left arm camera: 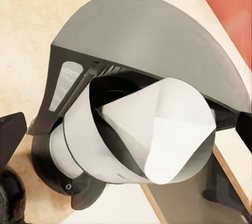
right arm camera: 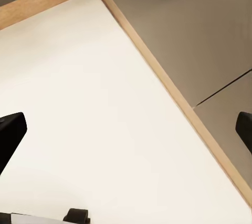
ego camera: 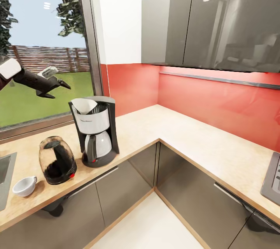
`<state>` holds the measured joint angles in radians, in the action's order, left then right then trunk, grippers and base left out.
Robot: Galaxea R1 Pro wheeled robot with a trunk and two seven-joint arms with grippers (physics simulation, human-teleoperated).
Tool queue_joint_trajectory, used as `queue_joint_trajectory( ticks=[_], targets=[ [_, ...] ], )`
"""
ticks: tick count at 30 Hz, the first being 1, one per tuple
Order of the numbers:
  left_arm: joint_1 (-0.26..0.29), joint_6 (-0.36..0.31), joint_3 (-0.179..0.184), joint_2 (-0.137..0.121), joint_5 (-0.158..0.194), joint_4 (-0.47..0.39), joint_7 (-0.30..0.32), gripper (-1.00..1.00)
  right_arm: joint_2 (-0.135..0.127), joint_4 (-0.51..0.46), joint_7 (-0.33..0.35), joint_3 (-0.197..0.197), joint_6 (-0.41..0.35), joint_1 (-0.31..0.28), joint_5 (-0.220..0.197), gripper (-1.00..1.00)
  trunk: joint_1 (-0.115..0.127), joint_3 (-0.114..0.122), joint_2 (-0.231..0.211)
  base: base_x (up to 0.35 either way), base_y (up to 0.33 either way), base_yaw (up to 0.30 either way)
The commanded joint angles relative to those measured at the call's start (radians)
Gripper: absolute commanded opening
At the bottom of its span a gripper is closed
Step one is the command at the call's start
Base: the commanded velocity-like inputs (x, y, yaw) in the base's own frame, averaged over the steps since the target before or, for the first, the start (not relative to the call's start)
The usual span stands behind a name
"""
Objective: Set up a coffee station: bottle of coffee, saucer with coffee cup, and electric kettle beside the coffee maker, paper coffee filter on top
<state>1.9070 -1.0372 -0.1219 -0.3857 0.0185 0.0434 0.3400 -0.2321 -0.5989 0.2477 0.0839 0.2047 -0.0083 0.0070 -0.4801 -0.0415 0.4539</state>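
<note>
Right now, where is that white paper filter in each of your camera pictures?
Head view: the filter sits in the top of the coffee maker, left of centre.
Left wrist view: the filter is at mid-frame, a white cone in the maker's open top.
Right wrist view: not in this picture; floor and cabinet fronts.
Shared landmark: the coffee maker, in head and left wrist views.

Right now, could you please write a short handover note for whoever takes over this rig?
Left gripper: open, empty, raised above the counter, left of the coffee maker.
Right gripper: open, empty, pointing at the floor by the cabinets.
Done: paper filter sits on the coffee maker; electric kettle stands beside it on the countertop.
Left: coffee cup lies on the counter without a saucer; fetch saucer and coffee bottle.
</note>
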Motion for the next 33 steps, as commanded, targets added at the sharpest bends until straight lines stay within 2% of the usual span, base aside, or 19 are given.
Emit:
queue_joint_trajectory(
  ticks=[1,5,17,30,33],
  targets=[
    [0.001,-0.002,-0.005,-0.001,0.002,0.002,0.003,1.0,0.001,0.0,0.008,0.005,0.002,-0.001,0.001,1.0,-0.001,-0.002,0.002,-0.05,0.0,0.0],
    [-0.001,0.0,-0.003,-0.008,0.003,0.002,0.025,1.0,0.001,0.0,0.008,0.005,0.002,-0.001,0.001,1.0,-0.001,-0.002,0.002,-0.233,0.0,0.0],
    [-0.007,0.005,-0.001,-0.017,0.001,0.003,0.03,1.0,0.002,-0.001,0.008,0.005,0.002,-0.001,0.0,1.0,-0.001,-0.002,0.002,-0.337,0.0,0.016],
    [-0.031,0.013,0.007,-0.015,-0.003,0.003,0.03,1.0,0.002,-0.001,0.008,0.004,0.002,-0.001,0.0,1.0,-0.001,-0.002,0.002,-0.32,-0.071,0.244],
    [-0.085,0.016,0.007,-0.013,-0.003,-0.002,0.03,1.0,0.002,-0.001,0.008,0.004,0.002,-0.001,0.0,1.0,-0.001,-0.002,0.002,-0.154,-0.081,0.131]
  ],
)
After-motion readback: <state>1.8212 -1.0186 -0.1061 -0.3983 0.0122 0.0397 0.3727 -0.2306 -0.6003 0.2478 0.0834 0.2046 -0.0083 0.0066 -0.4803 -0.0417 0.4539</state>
